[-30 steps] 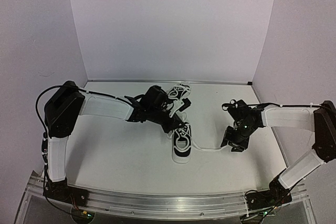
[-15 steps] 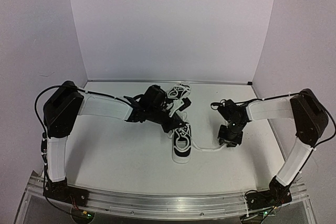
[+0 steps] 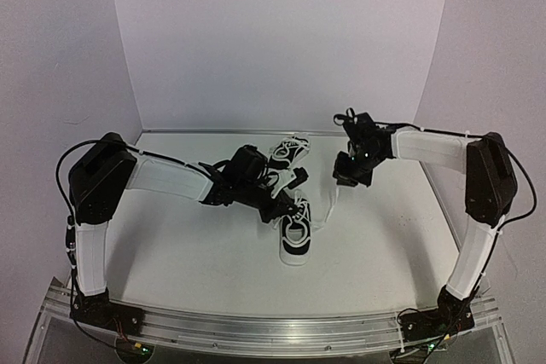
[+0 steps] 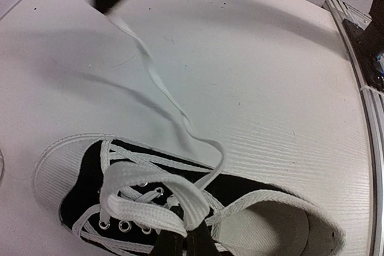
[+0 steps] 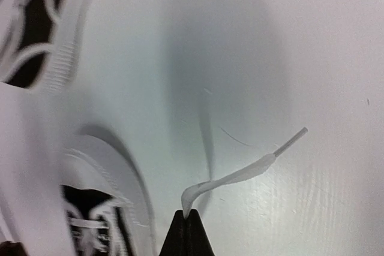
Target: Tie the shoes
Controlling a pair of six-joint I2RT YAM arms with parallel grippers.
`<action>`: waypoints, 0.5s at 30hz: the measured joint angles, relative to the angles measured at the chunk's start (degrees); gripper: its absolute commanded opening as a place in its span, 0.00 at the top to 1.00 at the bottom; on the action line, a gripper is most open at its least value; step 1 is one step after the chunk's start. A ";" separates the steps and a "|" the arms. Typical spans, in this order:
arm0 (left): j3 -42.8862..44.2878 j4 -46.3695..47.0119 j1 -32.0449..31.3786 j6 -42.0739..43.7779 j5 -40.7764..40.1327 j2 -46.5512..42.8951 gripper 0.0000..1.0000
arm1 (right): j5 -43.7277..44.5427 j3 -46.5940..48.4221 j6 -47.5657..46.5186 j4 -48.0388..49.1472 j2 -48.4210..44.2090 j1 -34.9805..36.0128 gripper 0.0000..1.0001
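Right gripper point(image 5: 186, 225) is pinched shut on a white lace point(image 5: 240, 175) near its tip, held above the table point(image 3: 188, 245) — the strand slopes down from it to the near shoe point(image 3: 296, 240) at the table's middle. On that shoe's tongue the left gripper point(image 4: 183, 243) is closed on a lace loop point(image 4: 150, 190). Just behind lies the far shoe point(image 3: 288, 153) — nearer the back wall.
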 measured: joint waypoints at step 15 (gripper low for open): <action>-4.65 4.44 -0.44 8.37 0.05 -2.69 1.00 | -23.56 28.90 -4.83 3.55 16.51 9.75 0.87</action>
